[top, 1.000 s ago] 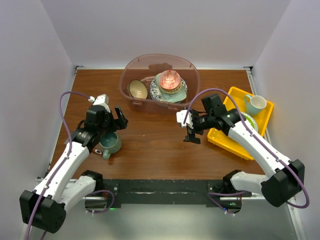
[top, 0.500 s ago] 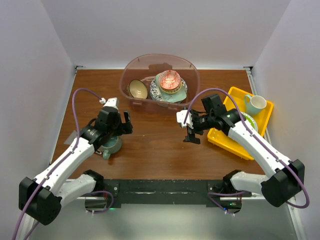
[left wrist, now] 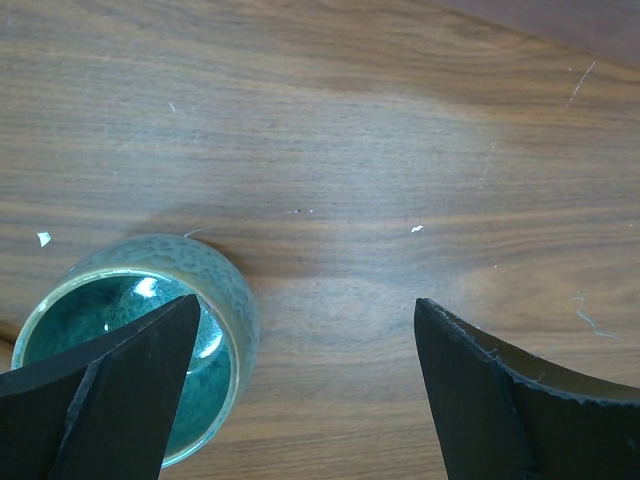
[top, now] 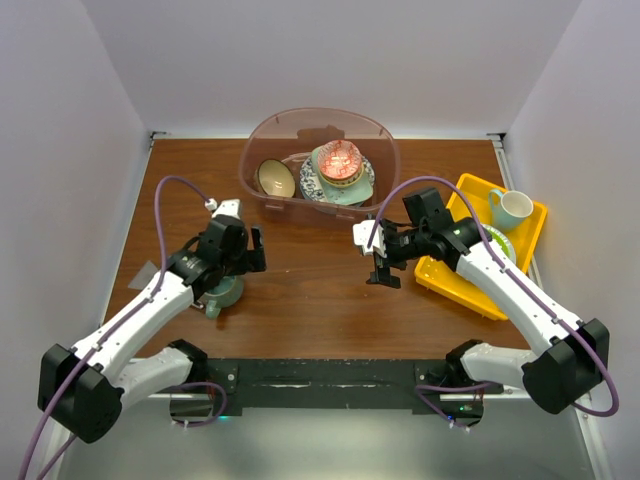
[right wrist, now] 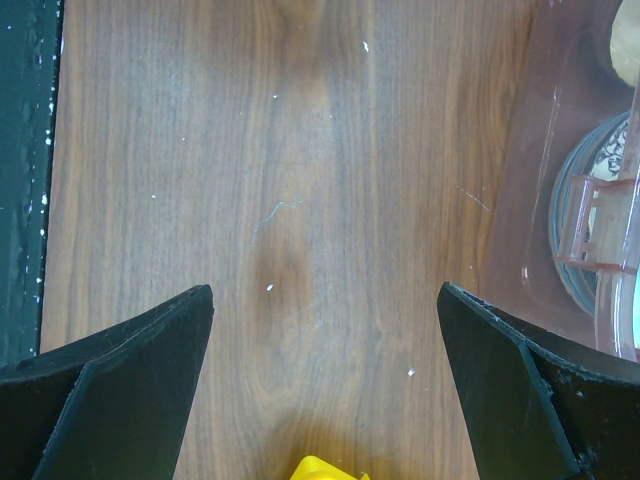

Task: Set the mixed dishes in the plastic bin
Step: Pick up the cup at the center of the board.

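The teal mug (top: 222,292) stands on the desk (top: 310,300) at the left. In the overhead view the left arm's wrist hides most of it, and only its handle and part of its rim and side show. From the left wrist it sits in the lower left corner, cut off by the frame edge, with one finger covering its near part. The left tool (left wrist: 300,330) is spread wide with only the mug's edge and bare wood in the gap. The mug lies off to one side, mostly at that finger rather than between the two; whether they touch cannot be told.

The plastic bin (top: 320,110) sits at the far middle of the desk, well apart from the mug. Inside it are a tan bowl (top: 273,178) and a stack of patterned plates (top: 312,182) topped by a bowl with a red-pink inside (top: 338,162). The lower pieces overlap and are hard to tell apart.

The right tool (top: 382,262) is also spread wide and empty, hovering over bare desk between the bin and the yellow tray (top: 470,290). In its wrist view the bin's wall is cut off at the right edge, and a plate shows blurred through the plastic.
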`<state>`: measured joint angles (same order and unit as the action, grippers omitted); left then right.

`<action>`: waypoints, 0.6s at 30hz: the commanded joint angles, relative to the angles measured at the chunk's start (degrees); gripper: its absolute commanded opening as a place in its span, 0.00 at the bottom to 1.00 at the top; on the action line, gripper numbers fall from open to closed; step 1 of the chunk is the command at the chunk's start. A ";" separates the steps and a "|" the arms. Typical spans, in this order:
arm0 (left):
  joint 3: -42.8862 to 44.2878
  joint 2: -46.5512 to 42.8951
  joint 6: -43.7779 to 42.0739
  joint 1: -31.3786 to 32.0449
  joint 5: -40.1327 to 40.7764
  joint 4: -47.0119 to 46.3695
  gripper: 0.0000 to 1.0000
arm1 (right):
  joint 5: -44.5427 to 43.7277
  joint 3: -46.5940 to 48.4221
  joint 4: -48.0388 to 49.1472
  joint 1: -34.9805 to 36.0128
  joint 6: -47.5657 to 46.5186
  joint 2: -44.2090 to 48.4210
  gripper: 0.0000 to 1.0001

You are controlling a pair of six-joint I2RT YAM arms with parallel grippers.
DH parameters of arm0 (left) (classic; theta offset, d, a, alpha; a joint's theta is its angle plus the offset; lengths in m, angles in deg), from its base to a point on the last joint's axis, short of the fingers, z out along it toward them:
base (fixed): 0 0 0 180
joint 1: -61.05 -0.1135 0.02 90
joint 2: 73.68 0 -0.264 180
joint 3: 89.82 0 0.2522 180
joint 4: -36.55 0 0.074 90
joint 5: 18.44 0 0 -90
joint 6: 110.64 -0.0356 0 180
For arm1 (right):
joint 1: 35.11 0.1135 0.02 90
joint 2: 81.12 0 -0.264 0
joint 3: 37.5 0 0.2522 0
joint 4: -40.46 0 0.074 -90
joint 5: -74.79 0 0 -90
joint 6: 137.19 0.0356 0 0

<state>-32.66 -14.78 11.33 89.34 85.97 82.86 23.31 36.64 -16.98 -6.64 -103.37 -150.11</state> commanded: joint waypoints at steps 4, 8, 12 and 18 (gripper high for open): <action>2.13 0.69 0.82 1.59 3.07 0.40 0.92 | 1.29 -0.35 1.23 -0.17 0.46 -0.18 0.98; 2.13 1.22 0.91 2.03 3.69 0.67 0.92 | 1.29 -0.35 1.23 -0.17 0.46 -0.18 0.98; 2.22 1.57 1.08 2.90 4.48 1.02 0.92 | 1.29 -0.44 1.23 -0.25 0.46 -0.18 0.98; 2.31 2.28 1.34 3.87 5.36 1.46 0.91 | 1.29 -0.44 1.23 -0.17 0.37 -0.09 0.98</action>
<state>-32.64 -12.93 11.55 92.42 89.21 84.50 23.31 36.64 -16.98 -6.62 -103.37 -150.17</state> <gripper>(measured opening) 0.908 0.983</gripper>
